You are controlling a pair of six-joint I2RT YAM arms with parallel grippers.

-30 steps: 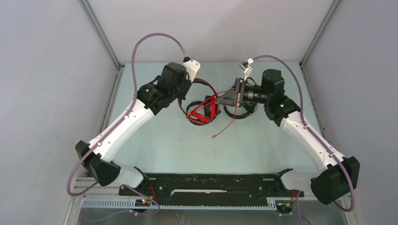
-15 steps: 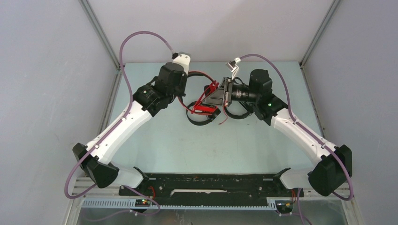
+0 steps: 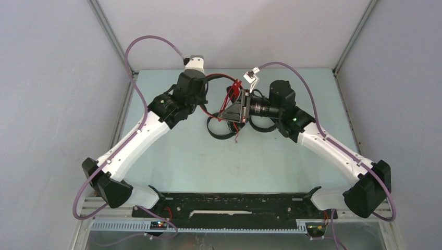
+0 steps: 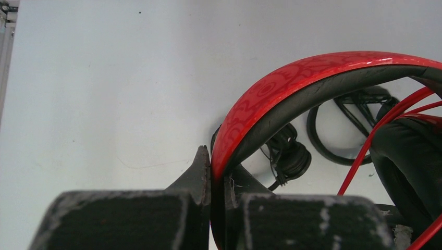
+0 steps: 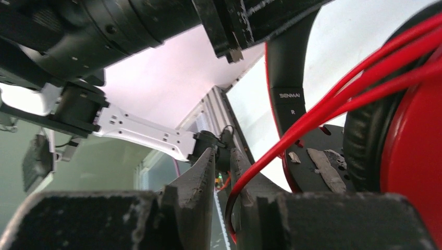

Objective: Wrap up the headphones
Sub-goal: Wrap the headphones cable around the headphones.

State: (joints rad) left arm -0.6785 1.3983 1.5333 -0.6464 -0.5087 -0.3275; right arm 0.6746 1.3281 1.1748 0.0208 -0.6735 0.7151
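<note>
The red headphones (image 3: 233,98) hang in the air between my two arms, above the table's far middle. My left gripper (image 4: 211,156) is shut on their red patterned headband (image 4: 292,78). The right gripper (image 5: 221,151) stands open by a narrow gap. The red cable (image 5: 323,117) runs down through that gap along one finger, not pinched. Its loose end (image 3: 237,135) dangles below. A red ear cup (image 5: 412,156) sits close to the right fingers. Two black headphones (image 3: 219,129) (image 3: 263,125) lie on the table underneath, with their thin black cables beside them (image 4: 333,140).
Grey enclosure walls and metal corner posts (image 3: 112,47) close in the table on three sides. A black rail (image 3: 234,203) runs along the near edge between the arm bases. Purple hoses (image 3: 140,52) loop above both arms.
The left arm has turned the red headphones, and the right arm has moved to the left. The right jaws have parted a little around the red cable, whose trailing end has been dragged in toward the middle.
</note>
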